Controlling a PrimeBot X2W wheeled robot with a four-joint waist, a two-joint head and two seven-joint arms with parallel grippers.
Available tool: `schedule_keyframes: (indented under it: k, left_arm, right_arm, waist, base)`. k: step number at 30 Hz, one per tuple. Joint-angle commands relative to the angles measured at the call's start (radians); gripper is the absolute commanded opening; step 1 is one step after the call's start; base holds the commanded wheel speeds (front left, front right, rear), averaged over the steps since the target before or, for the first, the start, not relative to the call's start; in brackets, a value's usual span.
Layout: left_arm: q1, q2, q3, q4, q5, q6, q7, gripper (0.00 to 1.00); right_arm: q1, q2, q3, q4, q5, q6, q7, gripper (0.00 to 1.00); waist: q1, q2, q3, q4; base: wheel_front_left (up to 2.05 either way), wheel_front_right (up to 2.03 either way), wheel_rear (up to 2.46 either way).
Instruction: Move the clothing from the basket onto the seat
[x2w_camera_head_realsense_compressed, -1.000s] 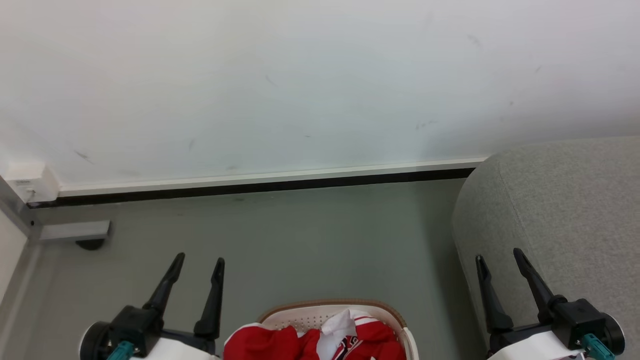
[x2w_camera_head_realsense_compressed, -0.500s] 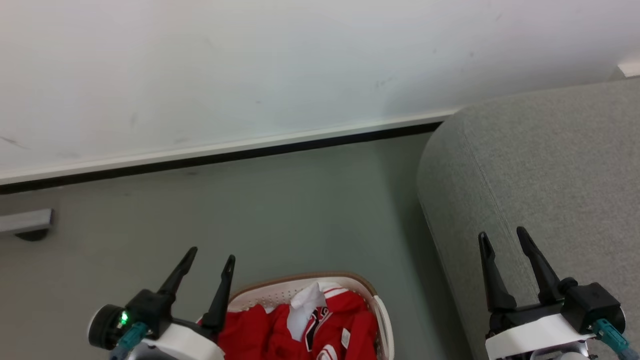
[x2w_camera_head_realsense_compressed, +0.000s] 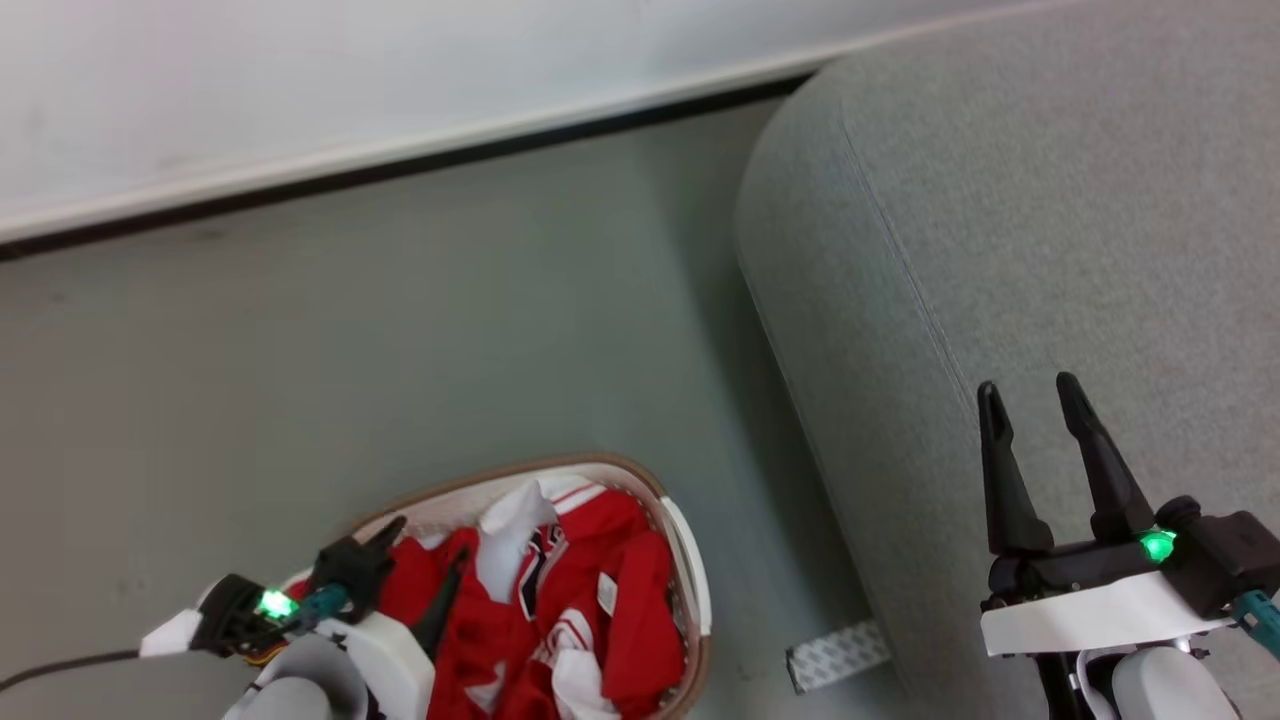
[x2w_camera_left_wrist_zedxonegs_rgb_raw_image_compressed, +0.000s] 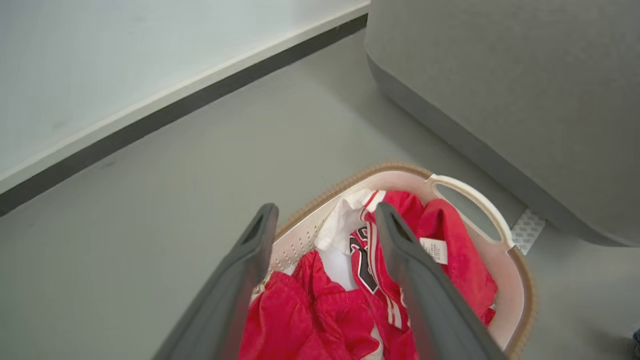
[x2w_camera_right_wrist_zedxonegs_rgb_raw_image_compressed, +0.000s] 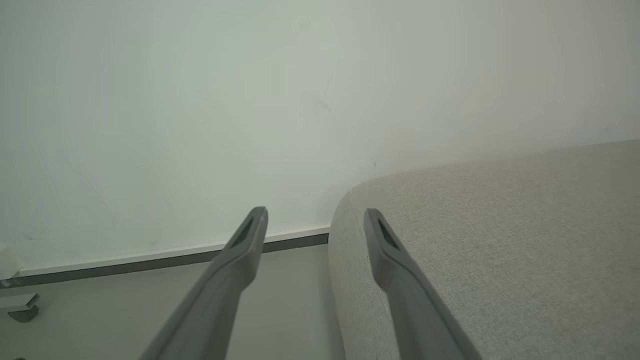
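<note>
The basket (x2w_camera_head_realsense_compressed: 690, 560), white with a brown rim, stands on the floor at the lower left of the head view. Red and white clothing (x2w_camera_head_realsense_compressed: 610, 600) lies heaped inside it. My left gripper (x2w_camera_head_realsense_compressed: 420, 560) hangs open over the basket's left side, fingers tilted down toward the clothing (x2w_camera_left_wrist_zedxonegs_rgb_raw_image_compressed: 310, 310) and holding nothing. In the left wrist view the left gripper (x2w_camera_left_wrist_zedxonegs_rgb_raw_image_compressed: 326, 210) frames the basket's (x2w_camera_left_wrist_zedxonegs_rgb_raw_image_compressed: 470, 192) far wall. The light-grey seat (x2w_camera_head_realsense_compressed: 1050, 200) fills the right. My right gripper (x2w_camera_head_realsense_compressed: 1028, 386) is open and empty above the seat's near edge. In the right wrist view the right gripper (x2w_camera_right_wrist_zedxonegs_rgb_raw_image_compressed: 315, 214) frames the seat's (x2w_camera_right_wrist_zedxonegs_rgb_raw_image_compressed: 500, 225) rounded corner.
A white wall with a dark baseboard (x2w_camera_head_realsense_compressed: 400, 170) runs behind the grey floor (x2w_camera_head_realsense_compressed: 350, 350). A patterned tape patch (x2w_camera_head_realsense_compressed: 835, 650) lies on the floor between basket and seat. A small grey bracket (x2w_camera_right_wrist_zedxonegs_rgb_raw_image_compressed: 20, 305) sits by the wall.
The head camera has tipped down and turned, so basket and seat show more fully. My left gripper has swung in over the basket and tilted down toward the clothing. Both grippers stay open.
</note>
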Motion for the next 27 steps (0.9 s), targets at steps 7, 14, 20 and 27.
schedule_keyframes:
  k: [7,14,20,27]
  left_arm:
    - [-0.158,0.054,-0.210,0.193,-0.033,0.001,0.077,1.00]
    - [-0.280,0.083,-0.355,0.327,-0.073,0.001,0.161,1.00]
    - [-0.367,0.108,-0.475,0.407,-0.062,0.001,0.233,1.00]
    - [-0.457,0.150,-0.559,0.479,-0.003,0.002,0.262,1.00]
  right_arm:
    - [-0.034,-0.001,0.006,-0.048,0.052,-0.002,-0.002,1.00]
    - [-0.054,-0.001,0.021,-0.085,0.090,-0.002,-0.002,1.00]
    - [-0.076,-0.001,0.039,-0.115,0.129,-0.002,-0.002,1.00]
    - [-0.090,-0.001,0.060,-0.138,0.168,-0.002,-0.002,1.00]
  waist:
    - [-0.0002,-0.0001,0.169,-0.081]
    - [-0.0002,-0.0001,0.279,-0.121]
    - [-0.0002,-0.0001,0.360,-0.161]
    - [-0.0002,-0.0001,0.437,-0.199]
  base:
    - [0.00,0.00,0.00]
    - [0.00,0.00,0.00]
    - [0.00,0.00,0.00]
    - [0.00,0.00,0.00]
